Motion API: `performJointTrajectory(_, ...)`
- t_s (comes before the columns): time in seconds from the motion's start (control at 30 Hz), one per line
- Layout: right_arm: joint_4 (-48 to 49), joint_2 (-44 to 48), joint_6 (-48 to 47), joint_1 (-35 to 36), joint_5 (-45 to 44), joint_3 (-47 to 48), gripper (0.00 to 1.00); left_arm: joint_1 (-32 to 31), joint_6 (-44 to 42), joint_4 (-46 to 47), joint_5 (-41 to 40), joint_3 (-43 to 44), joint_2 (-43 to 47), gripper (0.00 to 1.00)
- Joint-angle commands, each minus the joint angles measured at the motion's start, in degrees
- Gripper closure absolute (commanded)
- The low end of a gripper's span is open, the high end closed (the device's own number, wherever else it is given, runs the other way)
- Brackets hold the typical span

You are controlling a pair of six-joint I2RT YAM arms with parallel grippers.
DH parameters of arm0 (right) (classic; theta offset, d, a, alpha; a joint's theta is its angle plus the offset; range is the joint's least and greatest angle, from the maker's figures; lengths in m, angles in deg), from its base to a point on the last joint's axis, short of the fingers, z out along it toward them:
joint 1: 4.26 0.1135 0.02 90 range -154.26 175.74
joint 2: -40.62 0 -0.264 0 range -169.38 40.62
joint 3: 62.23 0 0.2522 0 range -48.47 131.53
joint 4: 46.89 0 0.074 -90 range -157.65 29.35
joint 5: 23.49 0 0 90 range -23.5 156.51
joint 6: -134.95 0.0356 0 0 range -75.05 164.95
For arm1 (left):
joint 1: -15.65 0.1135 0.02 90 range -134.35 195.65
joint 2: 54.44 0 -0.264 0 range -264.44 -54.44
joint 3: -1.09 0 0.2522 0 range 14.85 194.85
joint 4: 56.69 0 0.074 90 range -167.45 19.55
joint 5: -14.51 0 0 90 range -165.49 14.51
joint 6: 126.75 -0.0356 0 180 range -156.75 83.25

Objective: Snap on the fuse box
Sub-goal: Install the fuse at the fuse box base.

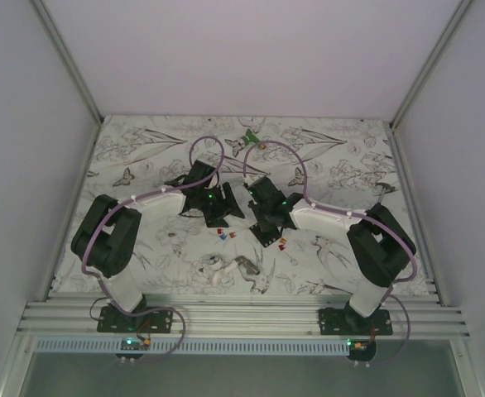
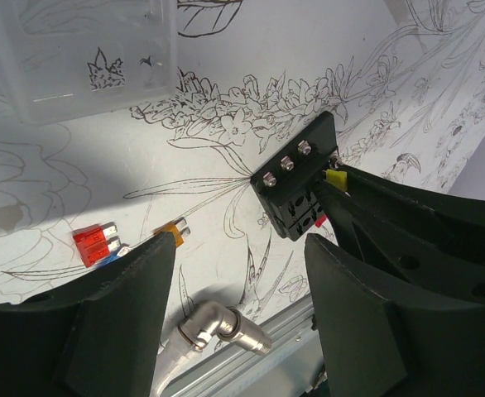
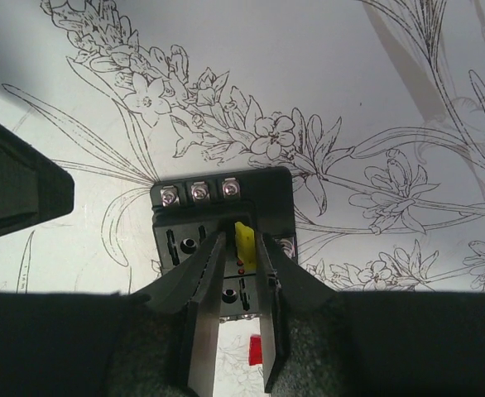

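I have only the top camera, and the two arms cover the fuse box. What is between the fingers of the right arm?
Observer: A yellow fuse. It stands in a slot of the fuse box, and the right fingers flank it.
Operator: Does the left arm hold something?
Observer: No. The left fingers stand wide apart and hold nothing.
Operator: Is a cover on the box already?
Observer: No. What looks like a clear plastic cover lies apart from the box, in the left wrist view.
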Motion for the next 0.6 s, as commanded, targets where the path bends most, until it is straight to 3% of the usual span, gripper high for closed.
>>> performJointTrajectory(0.0,-1.3,1.0,-1.3,-0.1,0.7,2.3,0.72,0.2,0.1,-0.3,0.5,-0.7,0.6,0.33)
performJointTrajectory(0.57,-3.1,0.7,-2.1,0.0,0.3,3.6,0.92,0.1,-0.1,-0.3,0.6,-0.7,0.8,0.33)
